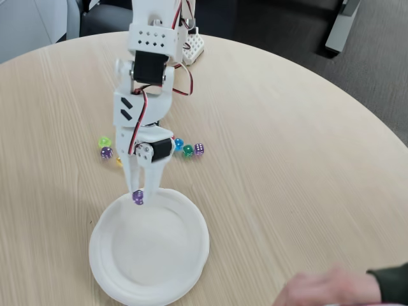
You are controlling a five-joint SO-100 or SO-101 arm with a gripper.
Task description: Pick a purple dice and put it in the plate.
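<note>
In the fixed view, a round table (287,146) of pale wood-grain laminate carried everything. Furthest left in a loose row of small translucent dice lay a yellow-green die (104,141), with a dark purple die (106,153) just below it and a sliver of a yellow die (118,162) showing at the edge of the arm. The white plastic arm (145,95), with black servo blocks and red wiring, reached down from the top of the picture and stood in front of the middle of that row, hiding whatever lay behind it. Its end effector (138,196) pointed down over the far rim of the plate (185,255), a large round white disposable plate with a raised rim, lying near the lower edge of the table. The two white fingers were closed on the purple dice (138,198), a tiny violet cube with white pips, pinched between the fingertips just above the plate's inner far edge; whether the cube touched the plate could not be told. To the right of the arm the row went on with a blue die (179,144), a green die (188,151) and a pinkish-purple die (199,149), close together and well clear of the plate. At the lower right corner a blurred hand (328,288) with a dark sleeve (392,280) rested at the table's edge.
</note>
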